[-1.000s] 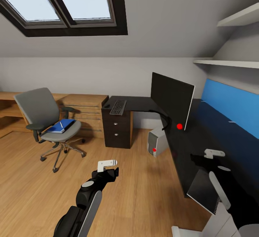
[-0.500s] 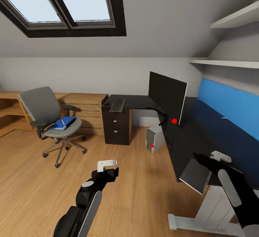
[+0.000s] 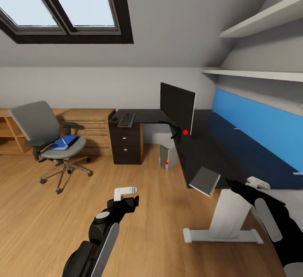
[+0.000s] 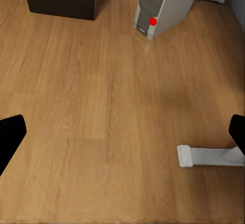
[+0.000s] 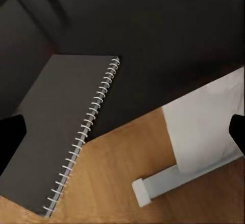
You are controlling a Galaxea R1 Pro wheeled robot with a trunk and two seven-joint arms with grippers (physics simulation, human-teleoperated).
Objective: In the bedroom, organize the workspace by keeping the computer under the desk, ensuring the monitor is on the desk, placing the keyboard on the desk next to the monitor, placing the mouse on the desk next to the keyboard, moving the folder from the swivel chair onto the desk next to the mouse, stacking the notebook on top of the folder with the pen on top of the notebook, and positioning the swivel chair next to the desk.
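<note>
While the right gripper (image 3: pixel 257 183) hung open and empty, the thin dark grey spiral notebook (image 3: pixel 205 180) lay just beside it — its long side sticking out past the black desk (image 3: pixel 219 150) edge. That arm was far nearer than the left.

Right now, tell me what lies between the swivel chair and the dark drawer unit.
In the head view, bare wooden floor separates the swivel chair from the dark drawer unit; a light wooden drawer chest stands behind that gap.
</note>
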